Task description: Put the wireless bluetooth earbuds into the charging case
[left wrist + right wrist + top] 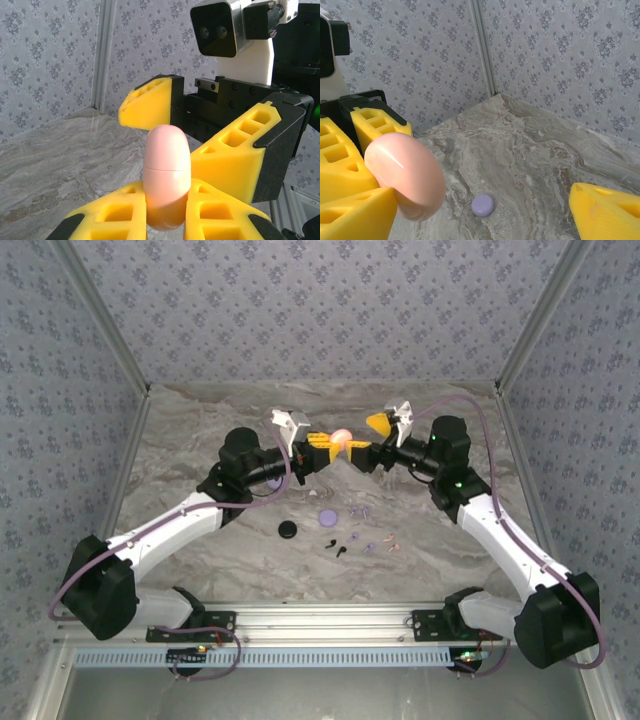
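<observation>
Pink case (166, 175) sits clamped edge-up in your left gripper (166, 207), top half just outside the wide-open jaws of your right gripper (366, 438); earbuds (343, 550) lie on the table (260, 570) below, nearer the bases.

Left gripper (332, 447) jaws clamped on pink case (343, 437), held up off the worktop (230, 410). Right gripper (366, 438) jaws spread wide, just right of pink case. Toward the arm bases from pink case, on the worktop: lilac case (326, 514), black case (288, 530), scattered earbuds (342, 550).
</observation>
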You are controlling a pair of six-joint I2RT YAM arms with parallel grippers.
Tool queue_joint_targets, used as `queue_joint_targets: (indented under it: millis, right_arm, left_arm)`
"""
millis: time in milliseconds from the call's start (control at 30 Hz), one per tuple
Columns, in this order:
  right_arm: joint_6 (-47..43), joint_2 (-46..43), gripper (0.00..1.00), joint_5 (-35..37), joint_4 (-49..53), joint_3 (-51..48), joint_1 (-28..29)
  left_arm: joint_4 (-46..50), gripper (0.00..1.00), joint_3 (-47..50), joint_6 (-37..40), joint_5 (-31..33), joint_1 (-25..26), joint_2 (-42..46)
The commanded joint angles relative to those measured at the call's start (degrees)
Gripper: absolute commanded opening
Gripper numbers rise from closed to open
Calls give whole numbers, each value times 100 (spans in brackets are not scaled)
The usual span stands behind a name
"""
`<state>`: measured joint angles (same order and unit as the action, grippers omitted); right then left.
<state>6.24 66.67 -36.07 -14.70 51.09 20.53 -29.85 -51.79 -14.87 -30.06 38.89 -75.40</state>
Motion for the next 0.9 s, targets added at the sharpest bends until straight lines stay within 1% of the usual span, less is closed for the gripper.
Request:
queue_joint_targets:
  millis: [0, 733, 867]
  right_arm:
    - [37, 98, 91, 50, 44, 329, 3]
    - [9, 293, 92, 83, 274, 718, -135]
    - [61, 230, 92, -63, 274, 729, -169]
  left_arm:
    - [-141, 0, -13, 168, -316, 54, 152]
    - [-62, 0, 55, 246, -243, 56, 221]
    - [-31, 0, 90, 271, -131, 50, 253]
